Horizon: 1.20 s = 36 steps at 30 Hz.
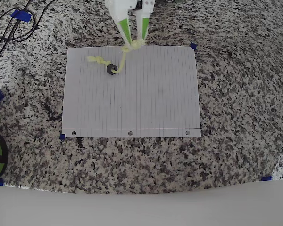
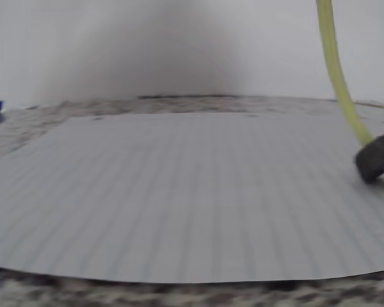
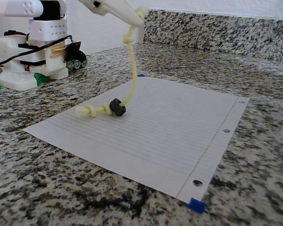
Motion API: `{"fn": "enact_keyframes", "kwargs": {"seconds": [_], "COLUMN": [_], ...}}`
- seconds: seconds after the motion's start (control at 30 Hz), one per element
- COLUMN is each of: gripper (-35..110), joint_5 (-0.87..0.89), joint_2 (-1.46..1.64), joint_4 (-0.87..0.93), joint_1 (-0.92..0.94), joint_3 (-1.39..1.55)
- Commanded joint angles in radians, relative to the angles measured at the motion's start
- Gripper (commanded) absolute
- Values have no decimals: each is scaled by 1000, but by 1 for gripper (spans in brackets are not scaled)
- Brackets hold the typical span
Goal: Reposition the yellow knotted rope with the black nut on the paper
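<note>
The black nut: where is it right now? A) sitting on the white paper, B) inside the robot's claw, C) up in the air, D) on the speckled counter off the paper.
A. In the fixed view the black nut rests on the paper, while the gripper holds up the yellow rope's other knotted end.

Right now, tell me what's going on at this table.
The gripper is shut on one knotted end of the yellow knotted rope, holding it up above the far edge of the paper. The rope's other knotted end and the black nut threaded on it rest on the sheet, which lies flat on the granite counter.
</note>
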Motion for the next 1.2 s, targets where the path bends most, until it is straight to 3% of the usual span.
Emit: {"fn": "enact_keyframes", "kwargs": {"seconds": [0.0,0.43,0.83,0.87,0.97,1.17], "gripper": [0,0,0,6,59,63], "joint_5": [11,137,124,123,117,43], "joint_2": [25,2,31,32,44,63], "joint_4": [12,-46,-132,-132,-129,-147], "joint_1": [-46,-176,-193,-193,-187,-187], "joint_3": [12,127,250,252,252,250]}}
